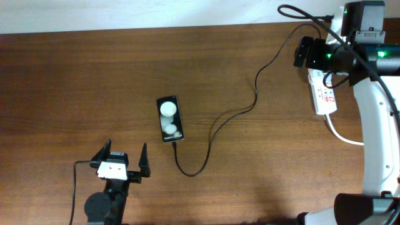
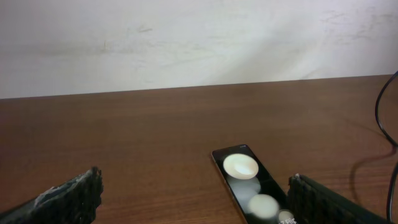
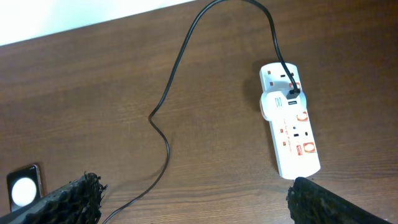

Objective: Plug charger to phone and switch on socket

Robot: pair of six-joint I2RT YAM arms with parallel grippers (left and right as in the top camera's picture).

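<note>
The black phone lies mid-table, its screen showing two white reflections; it also shows in the left wrist view and at the left edge of the right wrist view. The thin black charger cable runs from the phone's near end in a loop up to the white adapter on the white socket strip, also seen in the right wrist view. My left gripper is open and empty, just below-left of the phone. My right gripper is open and empty, above the table beside the strip.
The strip's thick white cord curves off toward the right arm's white base. A black cable hangs from the left arm. The table's far edge meets a pale wall.
</note>
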